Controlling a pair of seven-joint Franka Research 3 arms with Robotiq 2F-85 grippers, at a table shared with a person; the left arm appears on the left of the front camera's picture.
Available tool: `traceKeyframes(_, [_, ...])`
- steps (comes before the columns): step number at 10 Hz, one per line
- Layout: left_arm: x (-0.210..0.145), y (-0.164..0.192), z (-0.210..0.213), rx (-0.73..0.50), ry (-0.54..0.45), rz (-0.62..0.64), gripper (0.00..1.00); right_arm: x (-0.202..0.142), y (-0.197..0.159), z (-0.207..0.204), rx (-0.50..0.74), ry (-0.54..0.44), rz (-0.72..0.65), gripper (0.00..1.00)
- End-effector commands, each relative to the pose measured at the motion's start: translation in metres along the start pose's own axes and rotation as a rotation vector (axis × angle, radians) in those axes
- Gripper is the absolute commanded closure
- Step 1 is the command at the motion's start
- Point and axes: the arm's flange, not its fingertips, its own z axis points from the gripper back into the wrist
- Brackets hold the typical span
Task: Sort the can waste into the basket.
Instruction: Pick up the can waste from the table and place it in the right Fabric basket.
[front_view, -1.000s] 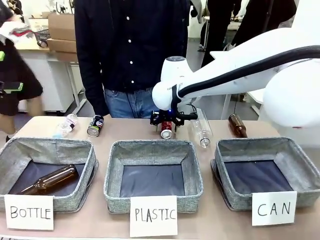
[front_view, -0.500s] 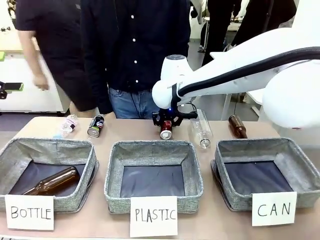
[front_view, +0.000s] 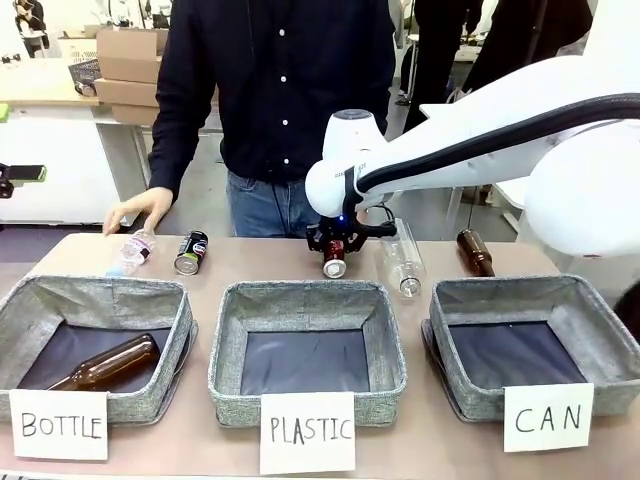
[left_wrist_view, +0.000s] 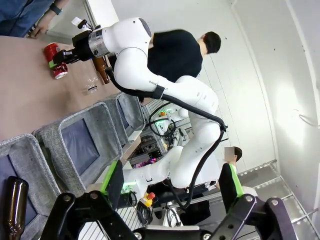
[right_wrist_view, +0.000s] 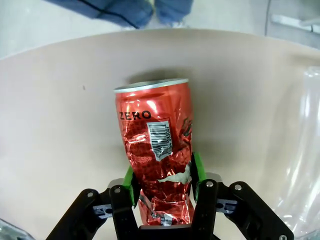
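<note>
Right pincer (right_wrist_view: 162, 182) pinched onto the crumpled red can (right_wrist_view: 157, 145); dents and barcode only in wrist view.

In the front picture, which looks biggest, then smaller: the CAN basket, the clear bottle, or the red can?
1. CAN basket, though nearest the camera.
2. Clear bottle.
3. Red can, partly hidden by the right pincer.

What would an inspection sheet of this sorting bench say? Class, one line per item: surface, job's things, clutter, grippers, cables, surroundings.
Surface: tan table, three grey baskets in a row.
Job's things: crushed red can in the right gripper; Pepsi can lying at left; CAN basket holds nothing.
Clutter: brown bottle in the BOTTLE basket; another brown bottle and a clear bottle on the table.
Grippers: right shut on can; left gripper open, off the table.
Cables: black hose along right arm.
Surroundings: person's hand at table edge.
</note>
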Motion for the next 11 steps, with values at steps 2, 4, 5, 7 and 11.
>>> traceKeyframes(2, [0.002, -0.002, -0.001, -0.019, -0.008, -0.022, 0.00, -0.008, -0.021, 0.039, 0.057, 0.023, 0.045, 0.99])
traceKeyframes(4, [0.002, -0.002, -0.001, -0.019, -0.008, -0.022, 0.00, -0.056, -0.082, 0.154, 0.173, 0.078, 0.247, 0.99])
traceKeyframes(5, [0.002, -0.002, -0.001, -0.019, -0.008, -0.022, 0.00, -0.088, -0.122, 0.196, 0.145, 0.101, 0.298, 0.99])
traceKeyframes(7, [0.002, -0.002, -0.001, -0.019, -0.008, -0.022, 0.00, -0.146, -0.201, 0.235, 0.111, 0.156, 0.338, 0.99])
traceKeyframes(11, [0.002, -0.002, -0.001, -0.019, -0.008, -0.022, 0.00, -0.240, -0.338, 0.231, 0.203, 0.150, 0.320, 0.99])
